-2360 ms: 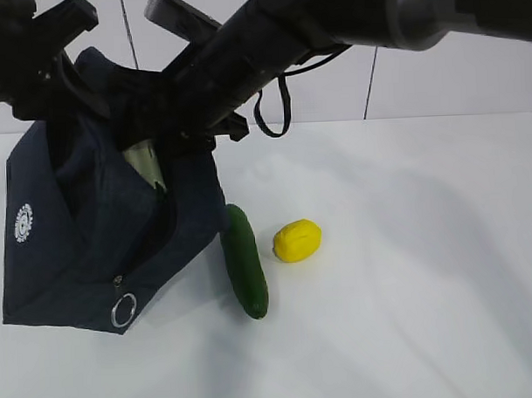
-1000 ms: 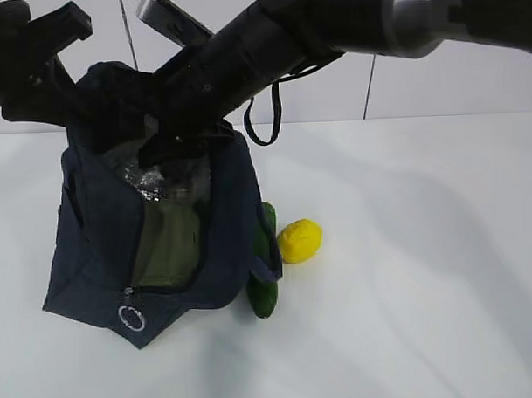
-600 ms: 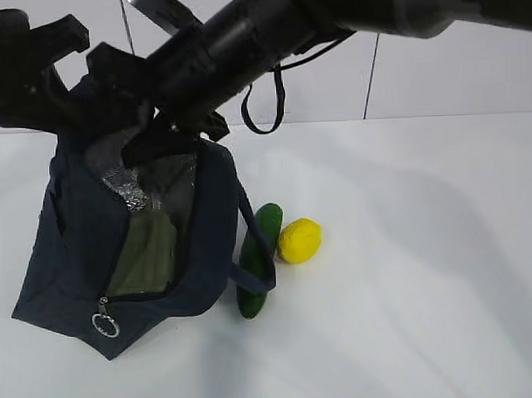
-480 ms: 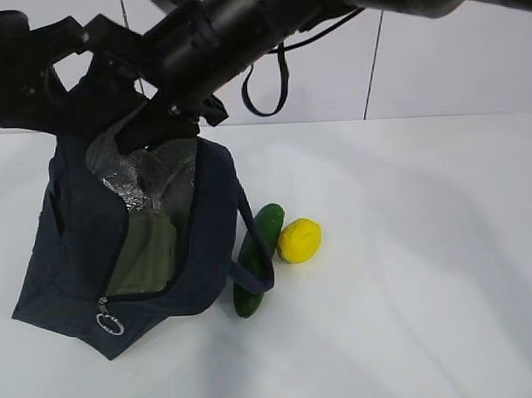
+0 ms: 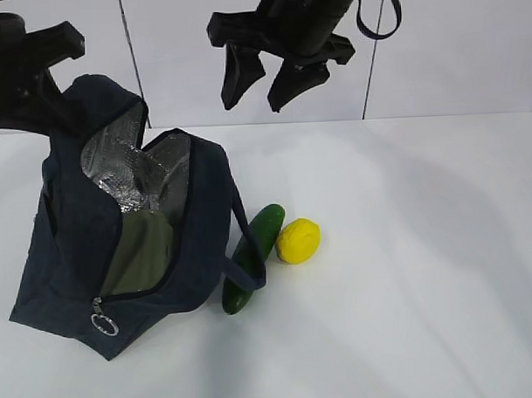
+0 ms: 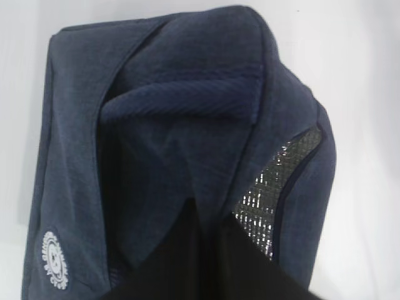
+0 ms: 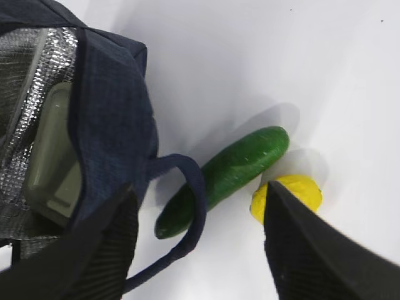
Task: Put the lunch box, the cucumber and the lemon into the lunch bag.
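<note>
Lunch box [image 5: 144, 253]: only part of its sage lid shows through the lunch bag [image 5: 67, 258] opening; the clear body is hidden by navy fabric.
Cucumber [image 5: 250, 256]: its middle is crossed by a strap handle [image 5: 247, 252]; my right wrist view shows one end on each side of the same loop.
Lemon [image 7: 287, 195]: partly covered by my right gripper [image 5: 260, 81] finger in the wrist view.
My left gripper [image 6: 209, 262]: a dark blur at the frame's bottom edge, buried in bag fabric.
</note>
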